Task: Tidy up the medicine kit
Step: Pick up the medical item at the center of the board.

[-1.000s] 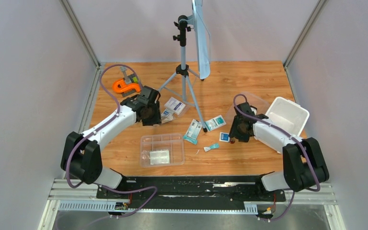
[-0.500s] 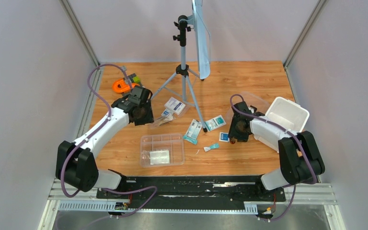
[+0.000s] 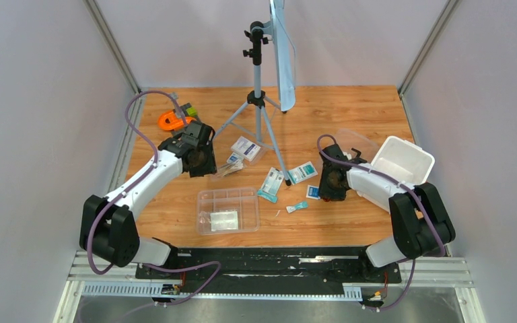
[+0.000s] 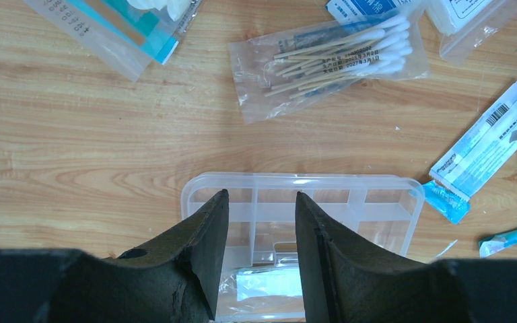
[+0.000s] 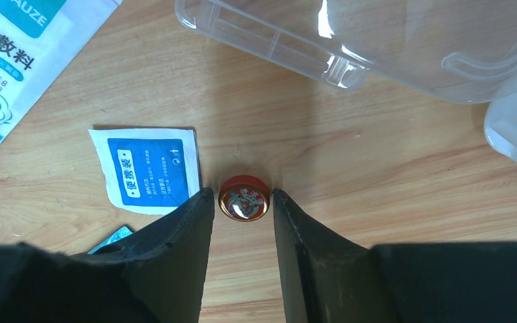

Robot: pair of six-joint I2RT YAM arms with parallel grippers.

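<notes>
Left pincer (image 4: 262, 229) — spread and empty — hangs over the clear divided tray (image 4: 404, 195), which lies on the counter (image 5: 377, 168) with one white packet (image 4: 269, 282) inside. Right pincer (image 5: 241, 196) is spread, straddling a small red tin (image 5: 244, 200) — a sliver of gap each side. A blue packet (image 5: 151, 168) lies just beside the tin. The white tub (image 3: 404, 161) and clear lid (image 5: 390, 40) sit near.

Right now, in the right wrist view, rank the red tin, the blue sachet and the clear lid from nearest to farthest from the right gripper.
1. Red tin: between the right gripper fingers.
2. Blue sachet: beside them, toward the picture's left.
3. Clear lid: farthest, toward the top right.
</notes>
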